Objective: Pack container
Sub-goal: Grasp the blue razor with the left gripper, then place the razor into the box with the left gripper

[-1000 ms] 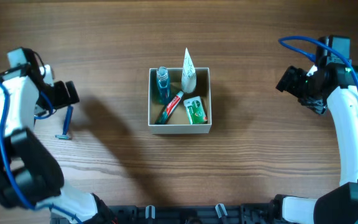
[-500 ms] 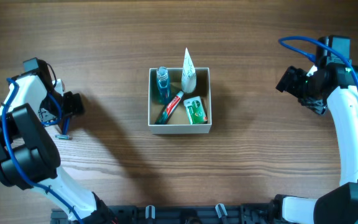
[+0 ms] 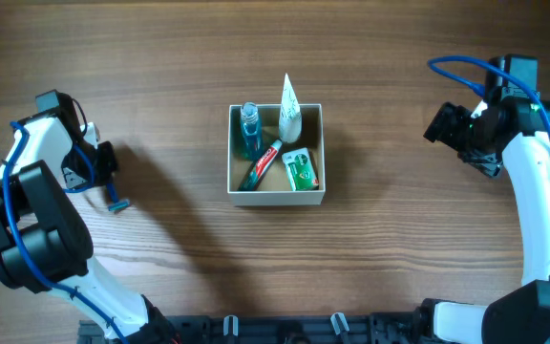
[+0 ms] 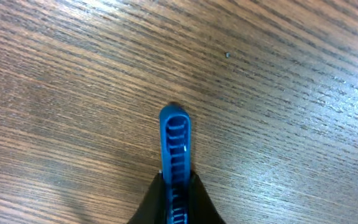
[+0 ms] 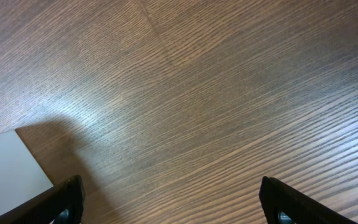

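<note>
Razor (image 3: pixel 115 198) sits pinched by its handle in the left gripper (image 4: pixel 176 202), frame left — a thin hold that may slip before the container (image 3: pixel 275 198) at centre; right gripper (image 5: pixel 174 202) gapes empty.

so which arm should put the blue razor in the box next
Left. The left gripper is shut on the razor, out to the left of the container. The right gripper is open and empty on the other side.
</note>
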Tool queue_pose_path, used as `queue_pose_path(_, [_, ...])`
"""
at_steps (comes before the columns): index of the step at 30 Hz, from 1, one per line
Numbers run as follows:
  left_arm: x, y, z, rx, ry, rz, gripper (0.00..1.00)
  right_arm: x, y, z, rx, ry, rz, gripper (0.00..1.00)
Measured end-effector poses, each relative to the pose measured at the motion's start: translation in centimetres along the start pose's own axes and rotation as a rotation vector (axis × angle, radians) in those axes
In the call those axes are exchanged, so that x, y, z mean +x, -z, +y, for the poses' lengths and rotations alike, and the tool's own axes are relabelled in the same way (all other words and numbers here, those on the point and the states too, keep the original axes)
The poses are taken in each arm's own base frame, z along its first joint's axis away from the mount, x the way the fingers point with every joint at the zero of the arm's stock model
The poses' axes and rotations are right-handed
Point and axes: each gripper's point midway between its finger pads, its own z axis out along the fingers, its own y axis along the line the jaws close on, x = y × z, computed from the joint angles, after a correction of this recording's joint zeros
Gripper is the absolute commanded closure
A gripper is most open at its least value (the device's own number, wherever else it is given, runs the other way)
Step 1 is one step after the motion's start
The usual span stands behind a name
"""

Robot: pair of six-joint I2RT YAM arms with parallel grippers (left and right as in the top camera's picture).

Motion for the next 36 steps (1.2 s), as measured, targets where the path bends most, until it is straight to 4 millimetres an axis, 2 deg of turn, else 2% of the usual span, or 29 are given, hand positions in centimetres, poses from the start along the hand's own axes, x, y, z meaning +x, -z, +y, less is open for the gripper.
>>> queue_pose_path(4, [0.3, 0.3, -0.8, 0.052, 0.004, 0.019, 0.96, 0.0, 0.0, 0.0, 0.0, 0.005, 0.0, 0.09])
queue_pose_path(5, [0.8, 0.8, -1.4, 0.08, 0.0, 0.045, 0.96, 0.0, 0.0, 0.0, 0.0, 0.007, 0.001, 0.09])
queue_pose_path(7, [-0.3, 3.2, -2.8, 0.121, -0.021, 0.028, 0.96, 0.1, 0.0, 0.0, 0.002, 0.011, 0.003, 0.09])
queue_pose_path(8, [-1.7, 6.0, -4.2, 0.155, -0.059, -0.043, 0.96, 0.1, 0.0, 0.0, 0.001, 0.011, 0.002, 0.09])
queue_pose_path(9, [-3.2, 10.8, -6.6, 0.203, -0.15, -0.178, 0.96, 0.0, 0.0, 0.0, 0.001, 0.011, 0.002, 0.09])
queue_pose_path(10, [-3.4, 14.1, -8.6, 0.229, -0.242, -0.274, 0.96, 0.0, 0.0, 0.0, 0.0, 0.011, 0.001, 0.09])
queue_pose_path(11, [-2.9, 16.3, -10.3, 0.243, -0.329, -0.334, 0.96, -0.1, 0.0, 0.0, -0.001, 0.011, -0.002, 0.09])
queue_pose_path(13, [1.0, 22.5, -17.2, 0.298, -0.672, -0.5, 0.96, -0.3, 0.0, 0.1, -0.005, 0.011, -0.012, 0.09])
queue_pose_path(14, [3.8, 24.8, -20.5, 0.325, -0.866, -0.564, 0.96, -0.4, 0.0, 0.2, -0.006, 0.011, -0.015, 0.09])
queue_pose_path(15, [5.9, 25.5, -22.7, 0.342, -0.998, -0.586, 0.96, -0.4, 0.0, 0.2, -0.007, 0.011, -0.015, 0.09])
queue_pose_path(16, [8.6, 25.6, -25.7, 0.353, -1.172, -0.593, 0.96, -0.4, 0.0, 0.2, -0.007, 0.011, -0.015, 0.09])
queue_pose_path(18, [13.0, 24.5, -29.8, 0.358, -1.4, -0.567, 0.96, -0.4, 0.0, 0.2, -0.007, 0.011, -0.015, 0.09])
queue_pose_path(19, [15.0, 23.7, -31.3, 0.346, -1.511, -0.553, 0.96, -0.4, 0.0, 0.2, -0.007, 0.011, -0.017, 0.09])
queue_pose_path(21, [16.8, 22.2, -32.9, 0.32, -1.633, -0.522, 0.96, -0.5, 0.0, 0.2, -0.008, 0.011, -0.019, 0.09])
queue_pose_path(23, [16.9, 20.5, -33.4, 0.288, -1.67, -0.48, 0.96, -0.5, 0.0, 0.2, -0.008, 0.011, -0.02, 0.09])
queue_pose_path(24, [16.5, 19.6, -33.5, 0.267, -1.675, -0.457, 0.96, -0.5, 0.0, 0.2, -0.008, 0.011, -0.02, 0.08])
queue_pose_path(25, [15.6, 17.7, -33.7, 0.226, -1.674, -0.418, 0.96, -0.5, 0.0, 0.2, -0.009, 0.011, -0.02, 0.09])
queue_pose_path(28, [14.3, 15.0, -33.4, 0.179, -1.657, -0.344, 0.95, -0.5, 0.0, 0.2, -0.008, 0.011, -0.02, 0.09])
queue_pose_path(29, [13.8, 14.1, -33.1, 0.164, -1.647, -0.32, 0.83, -0.5, 0.0, 0.2, -0.008, 0.011, -0.02, 0.09])
queue_pose_path(30, [13.5, 13.5, -32.9, 0.154, -1.638, -0.304, 0.77, -0.5, 0.0, 0.2, -0.008, 0.011, -0.02, 0.09])
queue_pose_path(32, [12.9, 13.0, -32.6, 0.137, -1.631, -0.292, 0.57, -0.5, 0.0, 0.2, -0.008, 0.011, -0.019, 0.09])
queue_pose_path(34, [13.0, 13.3, -32.2, 0.128, -1.634, -0.288, 0.31, -0.5, 0.0, 0.2, -0.008, 0.011, -0.019, 0.09])
queue_pose_path(36, [13.2, 14.9, -31.8, 0.129, -1.618, -0.325, 0.13, -0.5, 0.0, 0.2, -0.008, 0.011, -0.019, 0.09])
